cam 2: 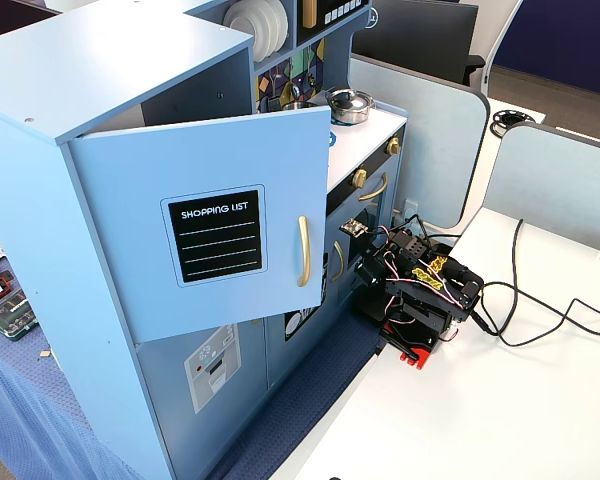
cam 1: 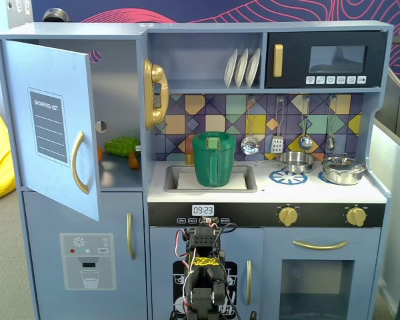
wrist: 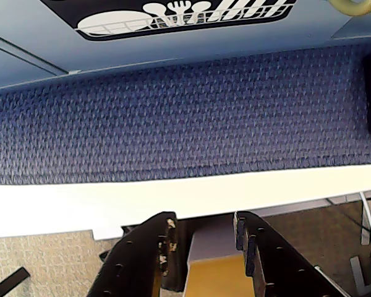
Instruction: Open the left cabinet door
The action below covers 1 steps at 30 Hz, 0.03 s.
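Wrist view: two black fingers [wrist: 162, 247] enter from the bottom edge, parted, nothing between them; a tan block sits low in the gap.
Gripper: [wrist: 204, 238] hangs over the white surface [wrist: 111, 201], which shows as a pale band above the fingertips.
Surface: white desk top; in a fixed view it spreads to the right of the toy kitchen [cam 2: 500, 400], with black cables trailing across it.
Arm: [cam 2: 415, 290] folded low at the surface's edge, just in front of the kitchen's lower doors; in a fixed view it stands low at centre [cam 1: 205, 267], wires and a yellow label visible on top.
Blue cloth: [wrist: 185, 117] textured fabric between the surface's edge and the kitchen base.
Lower door panel: [wrist: 173, 15] black dish-rack sticker, seen at the top of the wrist view.
Left cabinet door: [cam 1: 53, 127] upper left of the kitchen, swung open toward the camera, hinged at its left side; carries a "SHOPPING LIST" panel and a curved gold handle [cam 1: 79, 162]. In a fixed view it stands out from the cabinet front [cam 2: 205, 235].
Cabinet interior: green toy [cam 1: 122, 145] lying on the shelf behind the open door.
Sink: [cam 1: 210, 179] holds a green pitcher [cam 1: 214, 159].
Cooktop: silver pot [cam 1: 343, 170], to the right of the sink.
Upper shelf: white plates [cam 1: 243, 67], microwave [cam 1: 327, 60] beside them.
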Available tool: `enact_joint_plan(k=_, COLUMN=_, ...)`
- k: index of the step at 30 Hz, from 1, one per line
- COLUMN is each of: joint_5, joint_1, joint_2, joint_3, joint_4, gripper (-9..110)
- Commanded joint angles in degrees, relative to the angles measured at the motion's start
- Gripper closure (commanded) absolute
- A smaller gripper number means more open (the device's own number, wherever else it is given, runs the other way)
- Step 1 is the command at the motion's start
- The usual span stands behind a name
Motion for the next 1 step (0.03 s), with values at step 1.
enact_joint_plan(k=1, joint_5=2.4, joint_1=0.0, joint_2=-0.4, joint_3=0.1, joint_4=10.3, gripper=97)
